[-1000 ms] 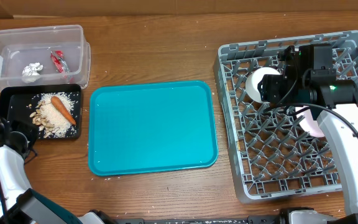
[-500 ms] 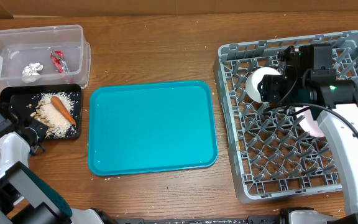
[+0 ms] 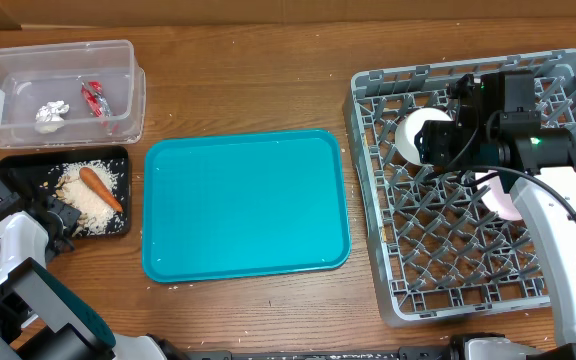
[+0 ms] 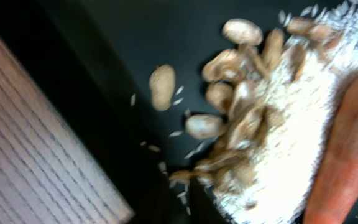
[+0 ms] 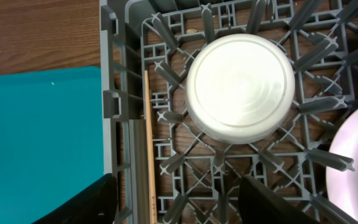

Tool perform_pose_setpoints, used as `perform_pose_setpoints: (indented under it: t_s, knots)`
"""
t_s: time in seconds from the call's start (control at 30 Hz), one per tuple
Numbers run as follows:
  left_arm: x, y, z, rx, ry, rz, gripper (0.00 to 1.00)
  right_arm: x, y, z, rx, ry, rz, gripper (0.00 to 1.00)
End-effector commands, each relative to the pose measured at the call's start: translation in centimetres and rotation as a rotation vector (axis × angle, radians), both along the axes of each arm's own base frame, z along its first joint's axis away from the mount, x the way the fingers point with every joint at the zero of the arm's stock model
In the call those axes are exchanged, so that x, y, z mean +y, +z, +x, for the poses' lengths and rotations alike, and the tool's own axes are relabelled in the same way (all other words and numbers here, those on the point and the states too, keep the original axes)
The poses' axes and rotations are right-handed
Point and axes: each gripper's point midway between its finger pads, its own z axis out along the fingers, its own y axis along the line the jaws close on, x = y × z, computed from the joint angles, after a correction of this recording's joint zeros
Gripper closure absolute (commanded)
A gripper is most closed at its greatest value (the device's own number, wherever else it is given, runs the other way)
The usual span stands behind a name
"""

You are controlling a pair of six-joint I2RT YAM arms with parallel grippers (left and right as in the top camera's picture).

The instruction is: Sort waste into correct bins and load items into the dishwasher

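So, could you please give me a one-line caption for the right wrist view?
Upturned white bowl in the grey rack, a chopstick lying along its wall, teal tray beyond.

- The tub (image 3: 28, 65) is set at the far left of the table (image 3: 268, 60); a crumpled wrapper (image 3: 50, 116) and a small wrapper (image 3: 94, 98) are held in it, side by side.
- The shallow tray (image 3: 23, 165) is placed just in front of the tub; rice (image 3: 83, 198) is heaped in it, with the carrot (image 3: 100, 187) laid on top and shells (image 4: 229, 93) scattered at the heap's edge.
- The big tray (image 3: 246, 205) is set in the middle, right of both.
- The rack (image 3: 448, 290) is placed at the right; a bowl (image 5: 240, 86) is seated near its far left corner, a plate (image 5: 356, 155) is found right of the bowl and nearer, and a chopstick (image 5: 150, 149) is laid along the left wall.
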Motion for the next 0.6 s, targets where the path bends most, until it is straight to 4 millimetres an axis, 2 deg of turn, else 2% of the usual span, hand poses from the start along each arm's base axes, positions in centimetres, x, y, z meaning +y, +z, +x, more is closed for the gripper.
perform_pose_setpoints:
  t_s: [0.0, 0.1, 0.2, 0.3, 0.37, 0.43, 0.5, 0.57]
  knots:
    - [0.9, 0.6, 0.6, -0.004, 0.004, 0.031, 0.74, 0.1, 1.2, 0.6, -0.036, 0.004, -0.003, 0.35]
    - [1.6, 2.4, 1.6, -0.030, 0.000, 0.054, 0.65, 0.1, 1.2, 0.6, -0.038, 0.004, -0.003, 0.35]
    - [2.2, 5.2, 2.9, -0.065, -0.010, 0.073, 0.58, 0.1, 1.2, 0.6, -0.040, 0.004, -0.002, 0.34]
    - [2.1, 8.6, 4.6, -0.095, -0.050, 0.089, 0.52, 0.1, 1.2, 0.6, -0.040, 0.004, -0.001, 0.26]
    - [1.0, 10.8, 5.9, -0.120, -0.113, 0.082, 0.48, 0.3, 1.2, 0.6, -0.038, 0.010, 0.008, 0.15]
    - [-0.7, 12.5, 7.3, -0.122, -0.193, 0.084, 0.44, 0.3, 1.4, 0.8, -0.048, 0.012, 0.012, 0.08]
    - [-3.0, 13.6, 8.5, -0.110, -0.288, 0.087, 0.40, 0.4, 1.6, 1.2, -0.068, 0.012, 0.012, 0.05]
    - [-6.2, 13.9, 9.7, -0.089, -0.411, 0.085, 0.32, 0.4, 2.1, 1.9, -0.104, 0.012, 0.013, 0.04]
